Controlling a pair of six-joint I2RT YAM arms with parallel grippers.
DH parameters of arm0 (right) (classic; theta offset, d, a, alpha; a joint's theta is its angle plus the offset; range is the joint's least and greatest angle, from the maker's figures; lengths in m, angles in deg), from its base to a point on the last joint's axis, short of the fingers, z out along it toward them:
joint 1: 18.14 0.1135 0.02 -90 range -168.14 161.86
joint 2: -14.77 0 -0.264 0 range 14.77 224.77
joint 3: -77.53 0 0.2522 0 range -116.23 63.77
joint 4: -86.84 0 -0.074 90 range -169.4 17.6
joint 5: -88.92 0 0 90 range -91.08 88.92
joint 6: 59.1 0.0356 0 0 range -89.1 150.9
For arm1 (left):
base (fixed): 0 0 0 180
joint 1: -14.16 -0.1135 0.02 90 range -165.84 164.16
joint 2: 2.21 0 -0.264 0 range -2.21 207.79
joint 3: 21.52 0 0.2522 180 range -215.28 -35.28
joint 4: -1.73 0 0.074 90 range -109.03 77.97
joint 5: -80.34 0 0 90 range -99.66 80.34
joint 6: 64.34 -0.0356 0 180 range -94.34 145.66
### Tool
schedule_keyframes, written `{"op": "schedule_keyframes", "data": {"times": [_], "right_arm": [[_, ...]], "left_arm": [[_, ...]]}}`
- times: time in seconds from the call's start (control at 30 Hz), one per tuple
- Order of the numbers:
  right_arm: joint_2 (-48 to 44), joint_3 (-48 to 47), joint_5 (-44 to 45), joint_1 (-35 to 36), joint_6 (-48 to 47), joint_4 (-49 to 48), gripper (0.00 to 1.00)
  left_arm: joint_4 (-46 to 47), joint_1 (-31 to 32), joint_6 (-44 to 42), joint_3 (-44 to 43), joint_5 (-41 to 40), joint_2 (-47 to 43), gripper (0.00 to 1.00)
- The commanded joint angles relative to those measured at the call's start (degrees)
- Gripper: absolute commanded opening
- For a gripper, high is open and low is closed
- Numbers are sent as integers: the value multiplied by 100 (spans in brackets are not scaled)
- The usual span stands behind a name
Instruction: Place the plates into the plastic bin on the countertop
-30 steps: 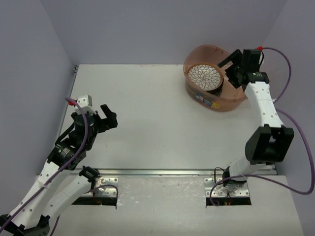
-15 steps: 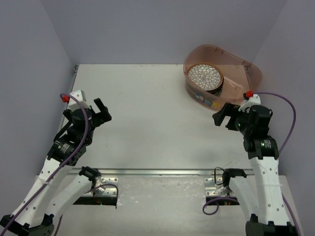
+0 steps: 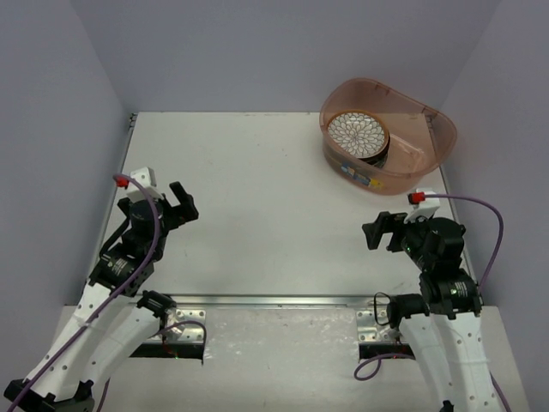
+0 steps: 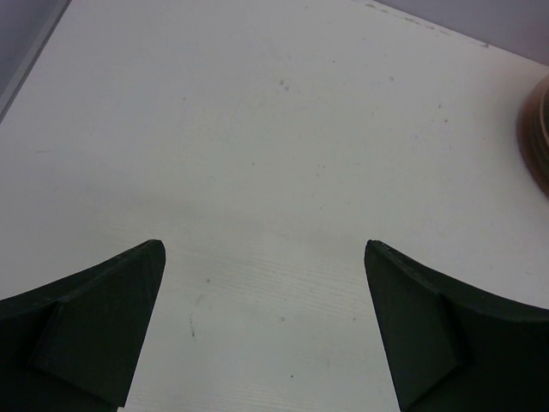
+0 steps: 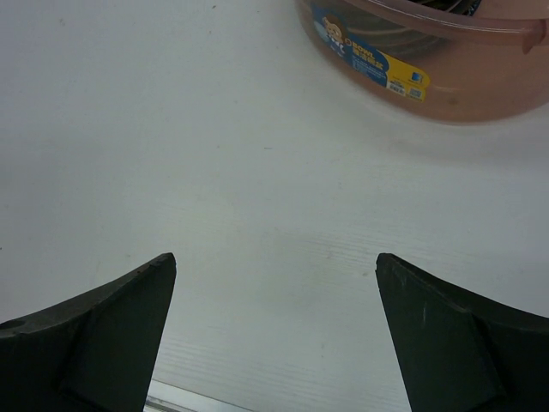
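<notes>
The white countertop (image 3: 274, 197) filled most of the overhead view, walled in by pale grey panels on three sides. The two white-and-black arms rose from the near edge, the left arm (image 3: 111, 275) leaning over the left side of the surface and the right arm (image 3: 446, 296) standing over the near right. At the far right corner sat the translucent pinkish-brown plastic bin (image 3: 386, 82), oval and rimmed, resting flat on the countertop, well apart from the left arm and somewhat beyond the right one. The plates (image 3: 357, 133) lay stacked inside the bin toward its left end, with a brown-and-white floral plate on top and darker edges showing beneath it; how many lay under it could not be told. No plate lay out on the open surface in any view. The left gripper (image 3: 184, 200) hung above bare countertop with its dark jaws spread wide and nothing between them, which the left wrist view confirmed, only white surface showing between the fingers (image 4: 94, 326) and a sliver of the bin's edge at the far right of that view. The right gripper (image 3: 376, 230) hung just short of the bin, pointing left, its jaws likewise wide apart and holding nothing; in the right wrist view the bin's front wall lay beyond the fingers (image 5: 446, 335). A small blue-and-yellow label (image 5: 369, 60) was stuck on that wall. A purple cable (image 3: 480, 215) looped from a red cap (image 3: 418, 198) on the right wrist.
</notes>
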Motion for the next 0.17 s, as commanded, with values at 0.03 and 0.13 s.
{"op": "schedule_keyframes", "data": {"times": [0.03,0.13], "right_arm": [[-32,37,157,23,-107,-359,99],[8,16,187,28,-90,-315,99]], "left_arm": [[449,-51,-158,20,318,-51,100],[414,-51,-149,4,323,-59,100]]}}
